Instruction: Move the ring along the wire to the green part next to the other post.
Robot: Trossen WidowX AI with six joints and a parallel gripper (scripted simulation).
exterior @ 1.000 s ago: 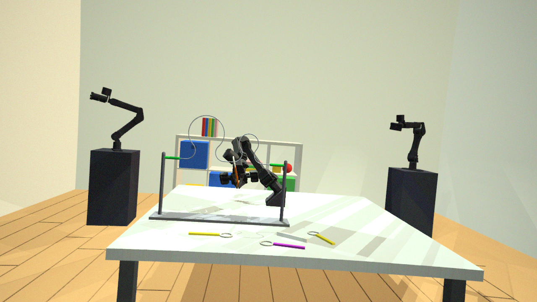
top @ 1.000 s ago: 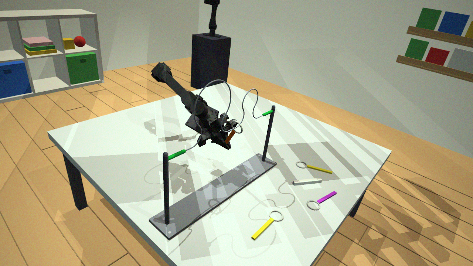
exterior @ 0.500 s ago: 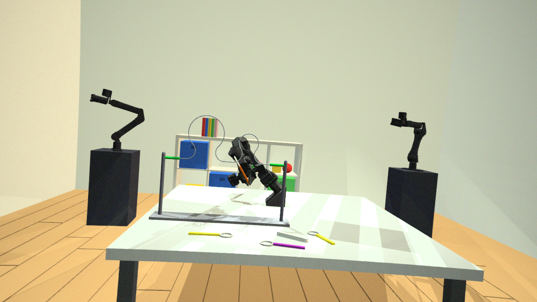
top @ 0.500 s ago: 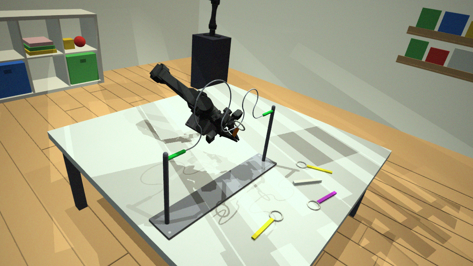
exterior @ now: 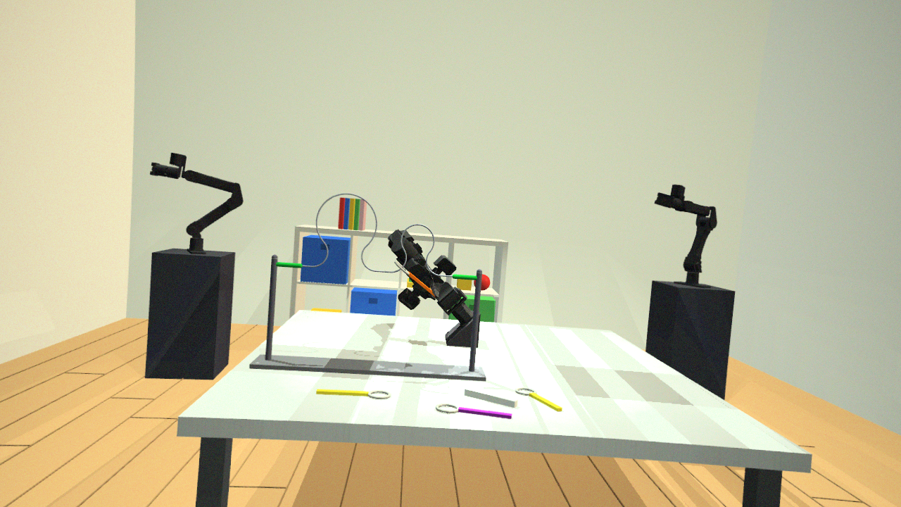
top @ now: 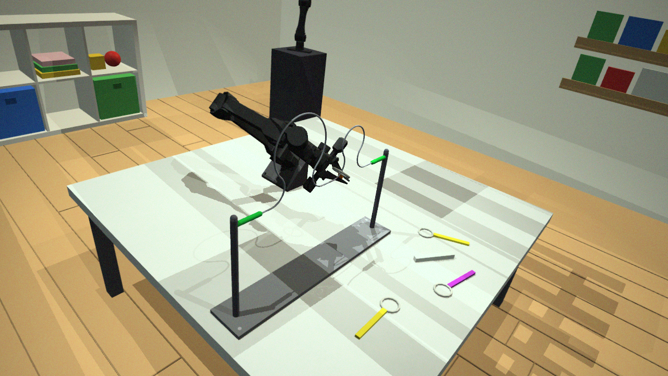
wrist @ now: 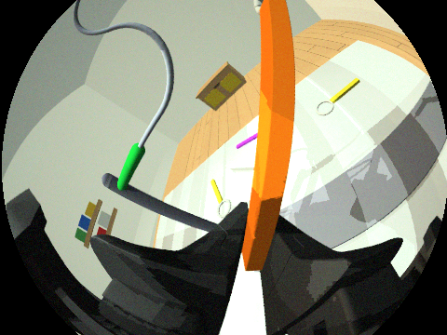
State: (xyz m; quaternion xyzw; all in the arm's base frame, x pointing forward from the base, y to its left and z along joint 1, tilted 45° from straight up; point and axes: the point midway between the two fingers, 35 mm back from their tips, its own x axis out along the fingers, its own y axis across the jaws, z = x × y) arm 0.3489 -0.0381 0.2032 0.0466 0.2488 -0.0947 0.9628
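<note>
My gripper (wrist: 251,208) is shut on the orange handle (exterior: 420,283) (wrist: 276,116). The handle is mostly hidden in the top view. The pale ring (top: 340,173) (exterior: 400,265) appears nearly edge-on, by the low bend of the grey wire (top: 308,112) (exterior: 345,193) (wrist: 171,74) between its two loops. Whether it touches the wire cannot be told; the wrist view cuts most of it off. One green part (top: 249,218) (exterior: 288,265) adjoins the near post (top: 234,266) (exterior: 271,308). The other green part (top: 378,159) (exterior: 464,277) (wrist: 131,165) adjoins the far post (top: 379,191) (exterior: 475,321) (wrist: 163,209).
A dark base plate (top: 261,285) (exterior: 314,364) joins the posts. Two yellow-handled rings, one yellow handle (top: 371,322) (exterior: 342,392) nearer in the top view, a magenta handle (top: 461,278) (exterior: 483,412) with its ring and a grey block (top: 434,258) (exterior: 490,397) lie on the table.
</note>
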